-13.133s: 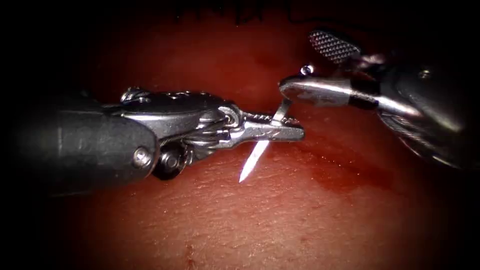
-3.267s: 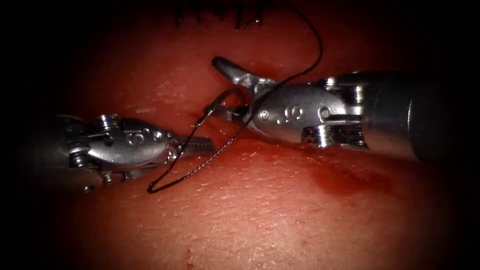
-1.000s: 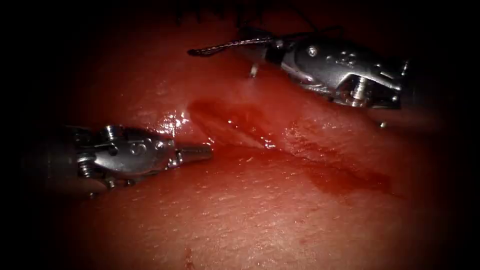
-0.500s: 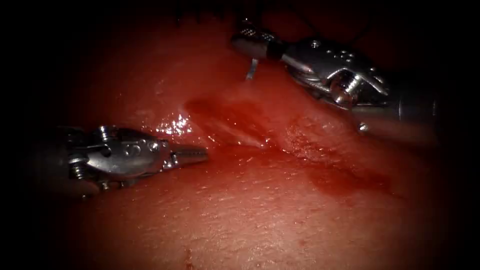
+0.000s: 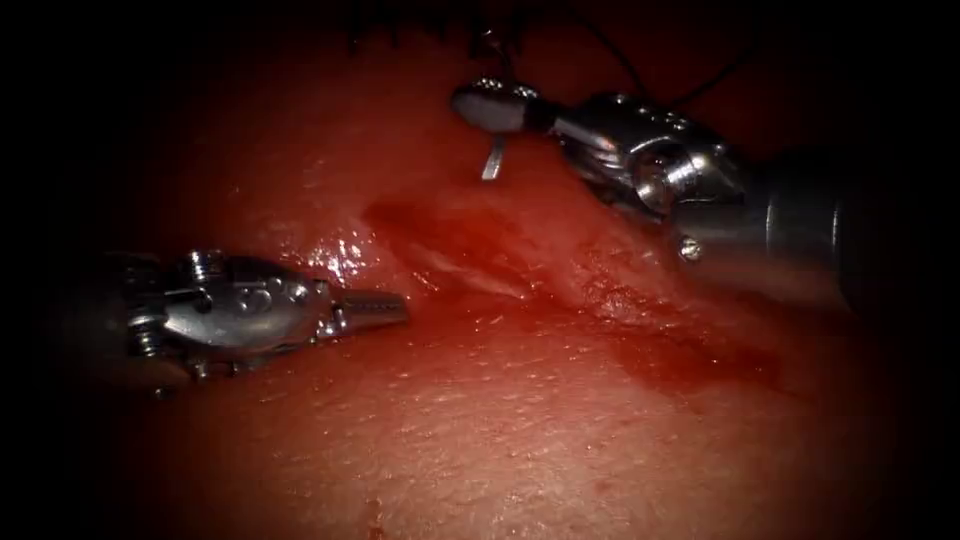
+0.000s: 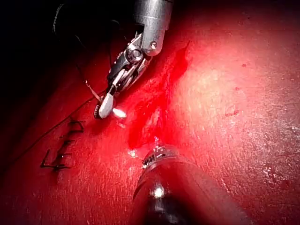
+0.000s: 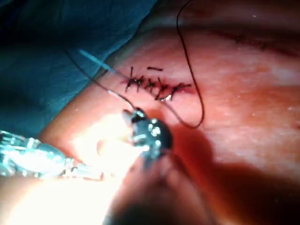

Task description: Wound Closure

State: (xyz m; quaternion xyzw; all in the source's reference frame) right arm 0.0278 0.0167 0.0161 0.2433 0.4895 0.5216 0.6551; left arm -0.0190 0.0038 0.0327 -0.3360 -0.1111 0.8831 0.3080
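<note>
Clamping the needle (image 5: 493,158), right gripper (image 5: 490,105); left gripper (image 5: 385,305) closed, empty.

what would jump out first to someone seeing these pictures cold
First, the right arm's tool at the far end of the cut, its jaws shut on the needle, which hangs free above the tissue. Next, the left arm's tool, holding nothing, its jaws closed, lying left of the cut beside the red fluid. Beyond them a row of dark stitches closes another stretch of the wound, with thread looping past.
</note>
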